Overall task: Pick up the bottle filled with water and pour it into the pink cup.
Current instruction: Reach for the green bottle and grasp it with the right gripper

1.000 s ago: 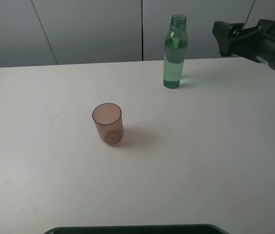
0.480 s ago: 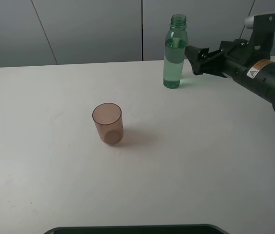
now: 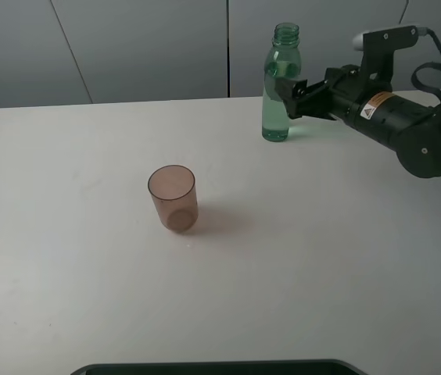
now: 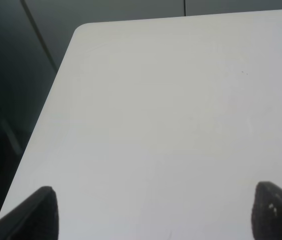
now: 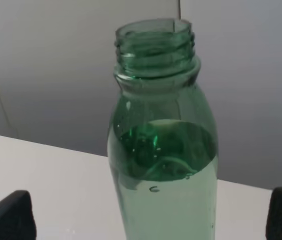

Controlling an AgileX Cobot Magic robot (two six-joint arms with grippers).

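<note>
**Framing the bottle: right end effector held wide open**

The left end effector [image 4: 153, 212] is seen only in its own wrist view, spread wide over bare counter [image 3: 322, 258] with nothing between its dark fingertips [image 4: 31, 212]. Left of centre, the pink cup [image 3: 173, 198] is set upright, mouth open, well apart from everything else. Farther back and to the right, the bottle [image 3: 280, 86] is stood upright and uncapped near the far edge, with water up to its shoulder. The right end effector [image 3: 287, 87] is held level at the bottle's right side, at mid-height. It is opened wide. In its wrist view a clear gap is left between each fingertip and the bottle, and nothing is gripped.
</note>
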